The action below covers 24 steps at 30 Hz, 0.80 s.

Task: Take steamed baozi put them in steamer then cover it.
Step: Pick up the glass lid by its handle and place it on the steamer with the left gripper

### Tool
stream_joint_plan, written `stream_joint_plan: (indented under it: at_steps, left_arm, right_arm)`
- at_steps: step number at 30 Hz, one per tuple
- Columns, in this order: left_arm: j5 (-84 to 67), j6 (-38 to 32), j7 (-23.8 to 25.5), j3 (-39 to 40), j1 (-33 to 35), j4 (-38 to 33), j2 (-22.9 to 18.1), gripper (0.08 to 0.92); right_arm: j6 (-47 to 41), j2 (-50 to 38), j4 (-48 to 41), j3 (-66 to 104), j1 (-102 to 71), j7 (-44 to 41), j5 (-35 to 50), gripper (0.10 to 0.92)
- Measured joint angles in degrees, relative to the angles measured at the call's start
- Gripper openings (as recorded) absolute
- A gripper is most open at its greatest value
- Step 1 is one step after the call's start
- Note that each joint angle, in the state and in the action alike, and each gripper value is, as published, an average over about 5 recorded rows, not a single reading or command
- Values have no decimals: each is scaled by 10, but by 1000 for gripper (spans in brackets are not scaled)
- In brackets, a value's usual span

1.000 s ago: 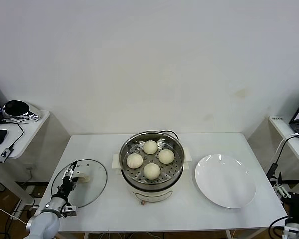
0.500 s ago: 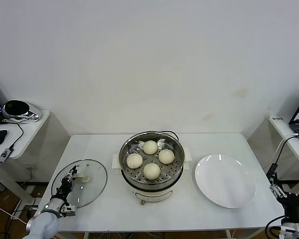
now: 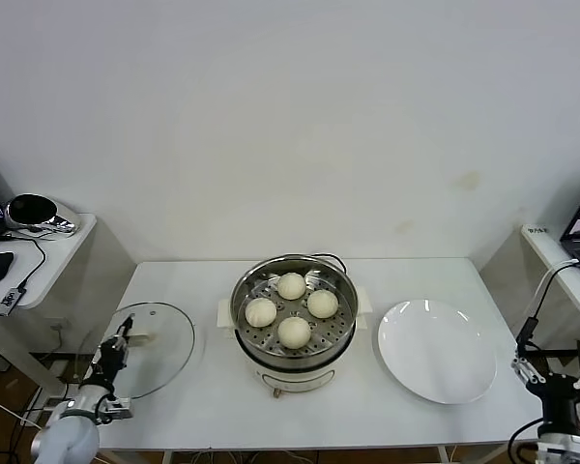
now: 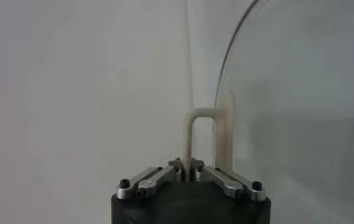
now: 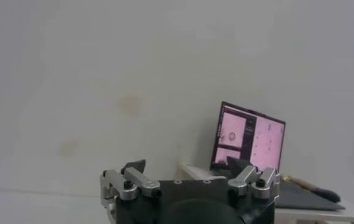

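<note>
**Q:** Why is the glass lid [image 3: 135, 348] tilted up at the counter's [image 3: 203, 416] 9 o'clock edge?

**A:** The left tool [image 3: 109, 360] is clamped on the lid's white handle [image 4: 202, 137]. In the left wrist view the fingers are pinched together at the foot of the handle loop, with the glass disc edge-on beside it. Seen from the head camera, the lid appears raised off the counter. My reading is that the lid is gripped by its handle so it can be carried over and set on the pot, which is the one step left.

**Q:** What is in the containers?

**A:** The steamer [image 3: 294, 319], at the counter's centre, is uncovered. All four steamed baozi [image 3: 294, 332] sit on its perforated tray, at roughly 12, 3, 6 and 9 o'clock, close together. The white plate [image 3: 437, 350], out at 3 o'clock from the steamer, holds nothing.

**Q:** And the other arm?

**A:** The right tool [image 3: 558, 372] waits off the counter's 4 o'clock corner, fingers spread apart and holding nothing. It is well clear of the plate, probably to leave the lid's path free.
</note>
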Motion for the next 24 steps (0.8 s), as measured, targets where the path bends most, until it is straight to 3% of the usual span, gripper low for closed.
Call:
stream_joint_plan:
  at_steps: [13, 18, 24]
  left_arm:
    - [-72, 117, 86, -69, 89, -227, 54, 144]
    - [-112, 167, 109, -36, 77, -300, 88, 144]
    - [-143, 231, 133, 62, 17, -356, 112, 144]
  right_arm:
    - [5, -2, 0, -31, -9, -5, -16, 823]
    - [6, 4, -2, -46, -5, -7, -29, 823]
    - [4, 12, -5, -59, -1, -10, -43, 823]
